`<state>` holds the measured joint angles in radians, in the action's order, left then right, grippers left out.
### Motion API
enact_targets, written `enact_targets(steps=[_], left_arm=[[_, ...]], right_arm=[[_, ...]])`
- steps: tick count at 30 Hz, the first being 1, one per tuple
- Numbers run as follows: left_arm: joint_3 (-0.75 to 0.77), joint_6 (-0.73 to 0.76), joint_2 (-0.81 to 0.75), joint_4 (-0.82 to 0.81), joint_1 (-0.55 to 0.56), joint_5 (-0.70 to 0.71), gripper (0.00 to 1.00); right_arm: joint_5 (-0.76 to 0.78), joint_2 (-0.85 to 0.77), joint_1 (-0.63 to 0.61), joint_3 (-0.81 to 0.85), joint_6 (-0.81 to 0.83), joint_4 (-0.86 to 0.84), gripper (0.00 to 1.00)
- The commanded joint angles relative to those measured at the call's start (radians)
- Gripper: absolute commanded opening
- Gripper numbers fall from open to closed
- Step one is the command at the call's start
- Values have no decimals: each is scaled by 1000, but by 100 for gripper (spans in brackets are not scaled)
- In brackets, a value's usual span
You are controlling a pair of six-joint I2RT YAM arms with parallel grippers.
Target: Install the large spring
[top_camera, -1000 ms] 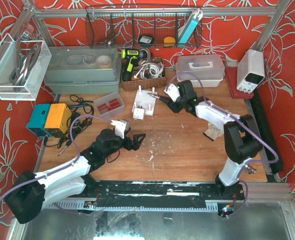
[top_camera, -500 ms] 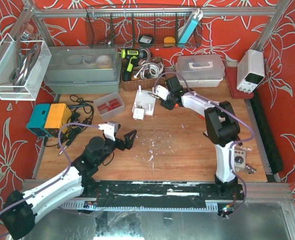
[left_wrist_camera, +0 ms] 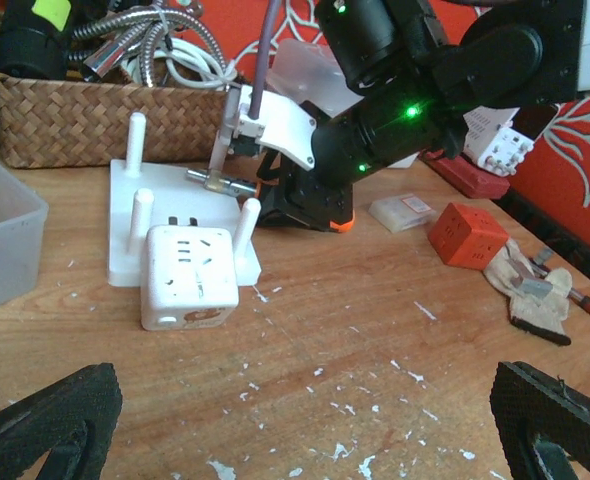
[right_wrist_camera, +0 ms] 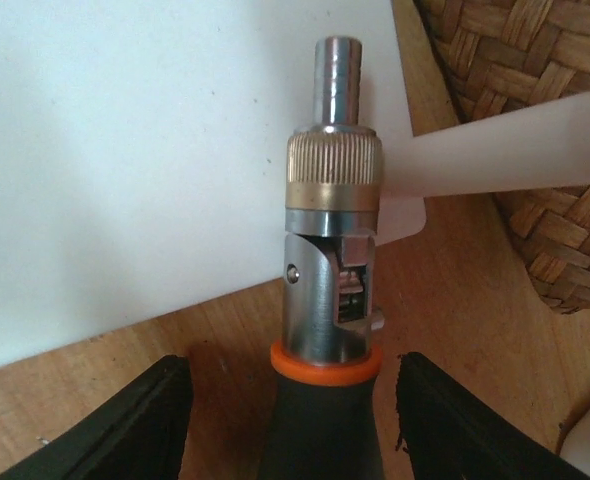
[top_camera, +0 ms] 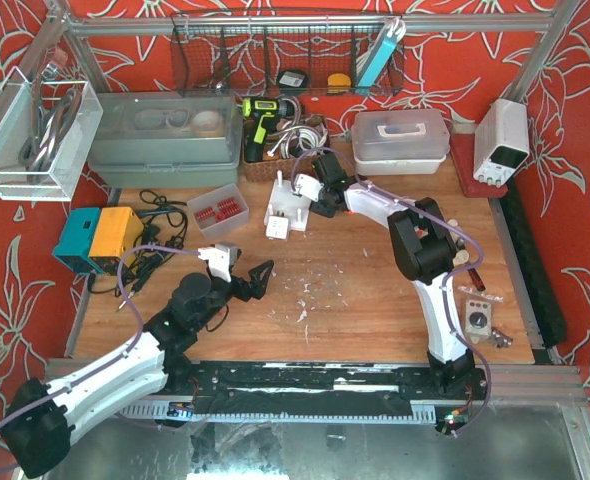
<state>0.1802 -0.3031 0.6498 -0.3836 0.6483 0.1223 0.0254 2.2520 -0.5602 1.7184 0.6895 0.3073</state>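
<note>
No large spring shows in any view. A white base plate with upright pegs point(top_camera: 293, 200) lies at the back centre, with a white cube adapter point(top_camera: 278, 228) at its near edge; both also show in the left wrist view, plate point(left_wrist_camera: 180, 215) and adapter point(left_wrist_camera: 190, 278). My right gripper point(top_camera: 322, 190) is at the plate's right edge, closing on a black-handled tool with an orange ring and a metal chuck point(right_wrist_camera: 330, 250). The tool's tip point(left_wrist_camera: 215, 181) points over the plate between pegs. My left gripper point(top_camera: 255, 280) is open and empty, high over the bare wood, well short of the plate.
A wicker basket of cables point(top_camera: 285, 152) stands right behind the plate. A clear bin of red parts point(top_camera: 220, 208) is to its left. An orange cube point(left_wrist_camera: 465, 232) and a glove point(left_wrist_camera: 527, 292) lie to the right. A teal and yellow box point(top_camera: 100, 238) sits at far left.
My right arm has moved slightly left and down to the tool at the peg plate. My left arm shifted slightly left earlier and now holds still.
</note>
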Motion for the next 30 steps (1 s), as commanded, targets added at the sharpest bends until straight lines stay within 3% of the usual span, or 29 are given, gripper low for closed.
enact_targets(steps=[1,7,23,30], left_arm=[[3,8,-25,-30,5,9,100],[-1,8,-26,-35,5,7,100],[0,15,-13,-35,5,25,100],[1,14,2,-37,5,40,100]], right_arm=[[39,35,0,25,34,1,59],[31,56,1,25,57,-11,48],[35,-62,-19,-30,79,-67,0],[81,-193,-25,-115,-25,-63,0]])
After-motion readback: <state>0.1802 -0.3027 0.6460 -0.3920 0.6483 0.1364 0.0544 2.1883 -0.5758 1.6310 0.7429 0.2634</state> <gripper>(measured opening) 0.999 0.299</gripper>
